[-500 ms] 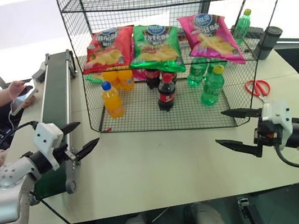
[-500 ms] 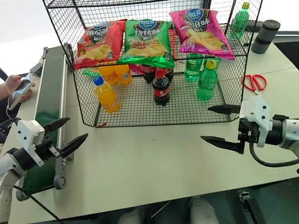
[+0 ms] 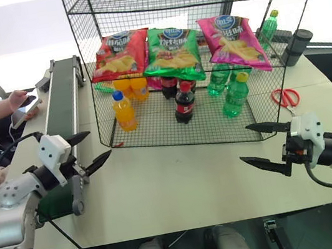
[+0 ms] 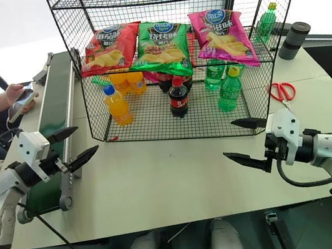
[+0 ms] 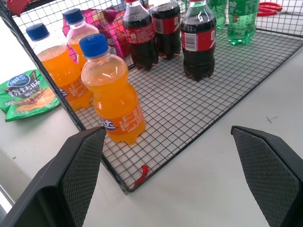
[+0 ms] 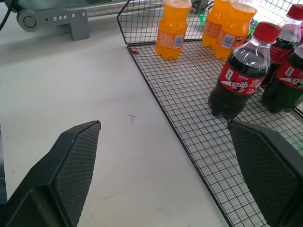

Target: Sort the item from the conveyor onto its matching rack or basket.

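Centrally, toward the far edge of the pale table (image 3: 182, 185), stands the black wire-mesh rack (image 3: 216, 123), built of thin square grid in several tiers. On the middle tier, tilted forward, lie three glossy crinkled bags: red bag (image 3: 121, 54) at the left end, green bag (image 3: 173, 52) in the middle, magenta-pink chip bag (image 3: 232, 40) at the right end, with round blue logo and yellow chips printed on it. On the bottom tier stand plastic bottles: orange soda bottles (image 3: 125, 111) with blue caps toward the left side, dark cola bottles (image 3: 184, 103) with red caps and labels in the middle, green bottles (image 3: 236, 95) toward the right side. On the top tier, partly cut off, sit small green and pink packs. Outside the rack's left wall, seen from the left wrist, lies a small green packet (image 5: 29, 94) flat on the table.

Along the table's left edge runs the conveyor (image 3: 62, 109), a narrow dark green belt with grey metal rails; nothing visible on it. Near the right edge lie red-handled scissors (image 3: 286, 98); at the far right corner, a dark cylindrical cup (image 3: 299, 46).

Compared with half a second ago, little different: left gripper (image 3: 88, 152) slightly higher, bags and bottles unmoved.

Both grippers empty, black textured fingers spread wide: left one over the near end of the conveyor, right gripper (image 3: 264, 145) over the table's front right part.
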Controlling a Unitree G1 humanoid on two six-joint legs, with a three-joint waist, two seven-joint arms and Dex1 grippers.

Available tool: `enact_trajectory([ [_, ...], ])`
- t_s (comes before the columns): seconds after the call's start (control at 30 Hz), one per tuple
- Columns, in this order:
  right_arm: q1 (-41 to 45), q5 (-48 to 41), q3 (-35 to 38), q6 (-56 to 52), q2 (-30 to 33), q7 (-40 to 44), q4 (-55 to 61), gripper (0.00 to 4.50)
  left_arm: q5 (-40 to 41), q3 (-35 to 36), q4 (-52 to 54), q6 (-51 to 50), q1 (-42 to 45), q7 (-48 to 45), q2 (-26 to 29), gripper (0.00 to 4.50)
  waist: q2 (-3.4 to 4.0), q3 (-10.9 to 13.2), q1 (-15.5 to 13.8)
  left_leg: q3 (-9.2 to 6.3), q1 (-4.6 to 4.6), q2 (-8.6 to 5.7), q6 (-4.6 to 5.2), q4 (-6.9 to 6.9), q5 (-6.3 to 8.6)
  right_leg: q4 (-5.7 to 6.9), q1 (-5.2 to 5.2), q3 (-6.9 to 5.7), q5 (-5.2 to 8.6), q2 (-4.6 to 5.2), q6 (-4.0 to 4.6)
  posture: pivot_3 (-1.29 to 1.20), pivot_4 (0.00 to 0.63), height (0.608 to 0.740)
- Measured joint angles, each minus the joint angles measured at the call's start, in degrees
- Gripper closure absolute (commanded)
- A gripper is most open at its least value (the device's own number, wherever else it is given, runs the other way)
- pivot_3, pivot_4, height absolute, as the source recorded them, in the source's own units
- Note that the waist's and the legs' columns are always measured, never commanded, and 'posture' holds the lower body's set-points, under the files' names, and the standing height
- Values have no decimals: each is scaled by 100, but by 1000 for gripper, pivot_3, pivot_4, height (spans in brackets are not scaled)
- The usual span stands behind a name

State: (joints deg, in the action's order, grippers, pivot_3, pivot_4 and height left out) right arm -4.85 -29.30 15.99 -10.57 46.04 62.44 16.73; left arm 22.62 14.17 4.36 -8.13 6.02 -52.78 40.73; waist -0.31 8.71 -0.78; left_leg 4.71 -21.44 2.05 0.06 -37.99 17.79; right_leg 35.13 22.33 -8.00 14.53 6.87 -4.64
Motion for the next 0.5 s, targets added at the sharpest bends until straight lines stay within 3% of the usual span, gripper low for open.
enact_trajectory([
  [0.5,249,210,-139,144,0,83,-281,46,-60,-176,0,7,48,98,-142,0,-1,0,1,0,1,0,0,-1,0,2,-2,0,0,-1,0,0,150,740],
])
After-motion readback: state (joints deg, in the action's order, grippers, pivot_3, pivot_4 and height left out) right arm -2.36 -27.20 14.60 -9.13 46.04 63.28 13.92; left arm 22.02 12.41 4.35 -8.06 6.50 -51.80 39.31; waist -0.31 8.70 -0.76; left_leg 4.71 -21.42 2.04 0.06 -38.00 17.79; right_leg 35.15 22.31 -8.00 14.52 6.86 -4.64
